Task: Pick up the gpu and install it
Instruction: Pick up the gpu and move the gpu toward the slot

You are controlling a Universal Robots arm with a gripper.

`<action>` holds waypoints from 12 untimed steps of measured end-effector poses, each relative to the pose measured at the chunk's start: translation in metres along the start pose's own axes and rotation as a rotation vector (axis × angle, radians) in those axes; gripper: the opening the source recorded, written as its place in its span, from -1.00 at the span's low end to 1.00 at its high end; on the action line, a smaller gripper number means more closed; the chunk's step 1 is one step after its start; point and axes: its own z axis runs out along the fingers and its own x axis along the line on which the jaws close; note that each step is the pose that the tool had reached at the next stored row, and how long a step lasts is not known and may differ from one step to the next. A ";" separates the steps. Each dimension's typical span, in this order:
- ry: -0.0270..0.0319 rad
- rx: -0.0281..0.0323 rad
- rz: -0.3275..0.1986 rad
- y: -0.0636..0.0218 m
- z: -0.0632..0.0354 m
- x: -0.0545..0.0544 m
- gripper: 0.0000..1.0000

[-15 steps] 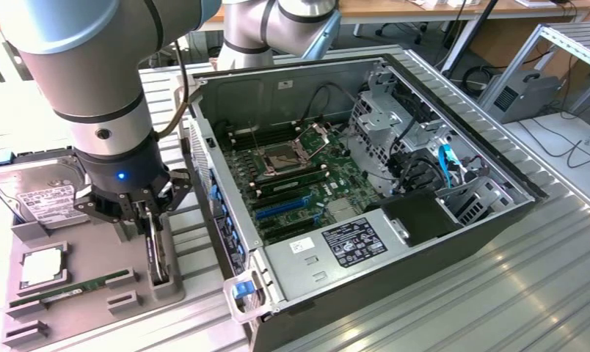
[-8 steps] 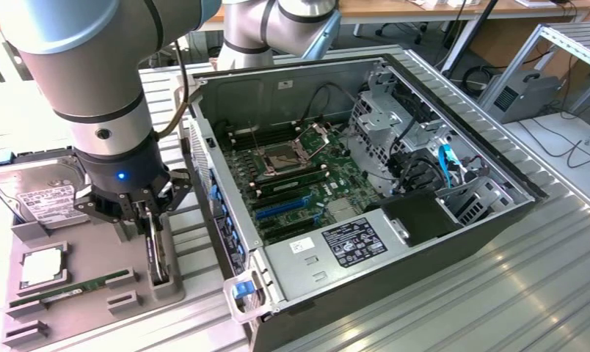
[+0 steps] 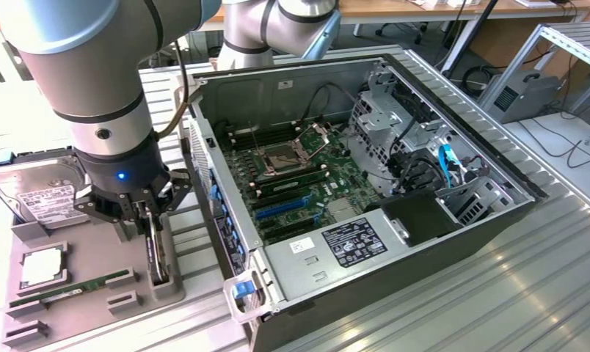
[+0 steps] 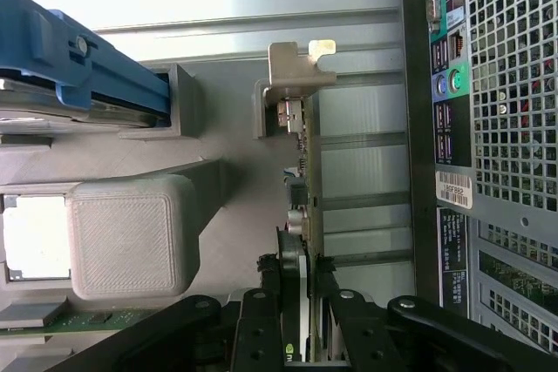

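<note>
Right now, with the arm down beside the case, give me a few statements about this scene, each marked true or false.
1. The pincer is closed on the gpu. True.
2. The gpu is seated in the motherboard. False: it stands on edge in the grey holder outside the case.
3. The case lies open, with the motherboard exposed. True.
4. The hard drive sits inside the case. False: it rests on the holder, towards the exterior view's left of the case.
</note>
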 end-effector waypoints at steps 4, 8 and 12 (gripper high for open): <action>-0.0001 -0.0001 0.000 0.0000 0.0001 0.000 -0.33; 0.0000 0.0003 0.000 0.0000 0.0001 0.000 -0.20; -0.0001 0.0013 0.000 0.0000 0.0046 0.000 -0.20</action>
